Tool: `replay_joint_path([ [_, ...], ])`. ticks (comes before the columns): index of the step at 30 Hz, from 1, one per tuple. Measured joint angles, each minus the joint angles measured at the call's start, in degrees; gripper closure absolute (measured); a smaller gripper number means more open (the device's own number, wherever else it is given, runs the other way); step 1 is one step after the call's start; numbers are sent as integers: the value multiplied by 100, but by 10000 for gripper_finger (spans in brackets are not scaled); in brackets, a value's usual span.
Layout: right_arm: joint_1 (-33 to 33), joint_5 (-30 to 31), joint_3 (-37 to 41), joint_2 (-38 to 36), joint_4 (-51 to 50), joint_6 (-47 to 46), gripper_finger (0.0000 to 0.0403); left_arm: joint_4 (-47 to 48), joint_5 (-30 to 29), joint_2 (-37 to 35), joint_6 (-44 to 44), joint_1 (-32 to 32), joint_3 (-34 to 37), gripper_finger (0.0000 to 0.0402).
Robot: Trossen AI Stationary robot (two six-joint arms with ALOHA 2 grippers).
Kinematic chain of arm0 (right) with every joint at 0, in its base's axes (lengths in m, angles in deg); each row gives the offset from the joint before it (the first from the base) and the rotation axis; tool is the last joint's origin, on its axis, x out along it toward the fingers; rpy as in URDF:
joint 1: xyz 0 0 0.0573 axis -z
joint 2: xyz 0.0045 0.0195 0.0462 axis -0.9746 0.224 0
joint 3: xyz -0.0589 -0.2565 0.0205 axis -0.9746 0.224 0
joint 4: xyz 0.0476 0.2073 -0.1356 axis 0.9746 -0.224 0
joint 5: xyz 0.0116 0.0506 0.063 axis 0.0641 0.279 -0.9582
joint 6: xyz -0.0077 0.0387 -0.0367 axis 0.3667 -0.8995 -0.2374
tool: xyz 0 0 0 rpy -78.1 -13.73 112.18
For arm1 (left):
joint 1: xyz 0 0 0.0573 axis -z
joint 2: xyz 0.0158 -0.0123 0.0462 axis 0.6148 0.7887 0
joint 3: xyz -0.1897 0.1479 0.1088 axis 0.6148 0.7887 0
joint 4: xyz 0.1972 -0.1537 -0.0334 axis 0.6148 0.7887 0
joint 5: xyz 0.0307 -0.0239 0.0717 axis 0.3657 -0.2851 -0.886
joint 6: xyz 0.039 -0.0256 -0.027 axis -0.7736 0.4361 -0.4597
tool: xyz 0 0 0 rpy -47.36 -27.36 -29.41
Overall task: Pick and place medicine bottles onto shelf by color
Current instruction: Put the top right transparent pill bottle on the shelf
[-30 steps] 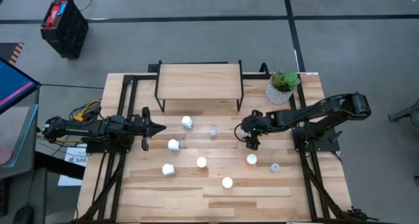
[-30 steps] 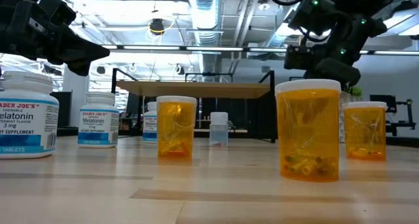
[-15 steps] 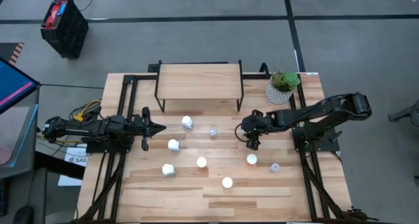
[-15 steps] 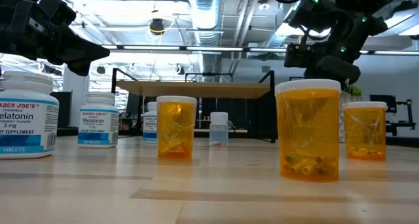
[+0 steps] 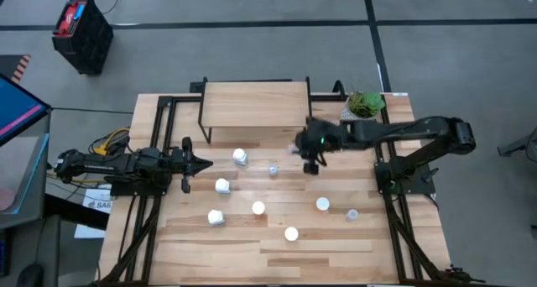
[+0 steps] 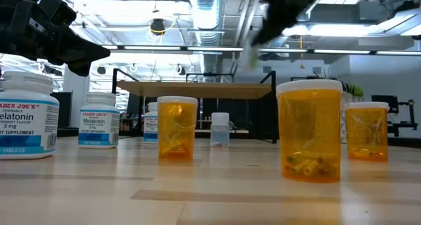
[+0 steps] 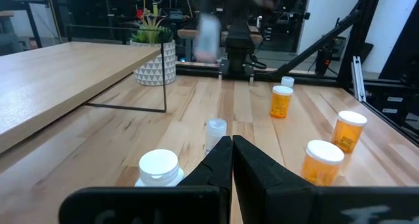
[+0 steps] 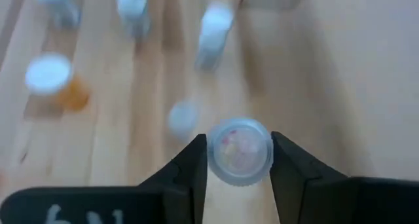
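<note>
The right gripper squeezes a clear bottle and next must set it on the shelf, while the left gripper waits shut at the left.

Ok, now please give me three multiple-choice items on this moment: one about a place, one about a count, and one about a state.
1. Where does the potted plant stand?
A. on top of the shelf
B. on the table beside the right end of the shelf
C. at the front edge of the table

2. How many orange bottles show in the low view?
A. one
B. three
C. five

3. What is the state of the right gripper?
A. open, with nothing between its fingers
B. shut on an orange bottle
C. shut on a clear bottle

Answers:
1 B: the high view shows the plant at the table's back right corner, next to the shelf.
2 B: three orange bottles with white caps stand there.
3 C: the right wrist view shows the round clear bottle between both fingers.
</note>
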Motion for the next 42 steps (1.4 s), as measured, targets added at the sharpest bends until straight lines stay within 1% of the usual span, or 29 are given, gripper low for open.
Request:
replay_joint_path([
  [4, 573, 0, -797, 6, -54, 759, 279, 0, 0, 0, 0, 0, 0, 401],
  [8, 1326, 2, -1515, 276, -134, 1115, 277, 0, 0, 0, 2, 0, 0, 401],
  [11, 1880, 2, -2185, 750, -451, 1291, 277, 0, 0, 0, 2, 0, 0, 401],
  [14, 2385, -53, -2978, 1428, -1131, 1308, 278, 0, 0, 0, 0, 0, 0, 401],
  [18, 2953, -506, -4011, 2290, -2231, 1131, 275, 0, 1, 0, 0, 0, 0, 401],
  [21, 3229, -980, -4497, 2760, -2746, 1102, 275, 0, 0, 0, 0, 0, 0, 401],
  [24, 3328, -1111, -4706, 3105, -2894, 1104, 275, 0, 0, 0, 0, 0, 0, 401],
  [27, 3355, -1164, -4731, 3320, -2902, 1133, 274, 0, 1, 0, 0, 0, 0, 401],
  [35, 3357, -1213, -4739, 3408, -2917, 1193, 271, 1, 2, 0, 0, 0, 0, 402],
  [38, 3357, -1213, -4740, 3407, -3004, 1060, 260, 0, 2, 0, 45, 0, 0, 401],
  [42, 3359, -1213, -4740, 3407, -3071, 1011, 231, 0, 2, 0, 92, 0, 0, 401],
])
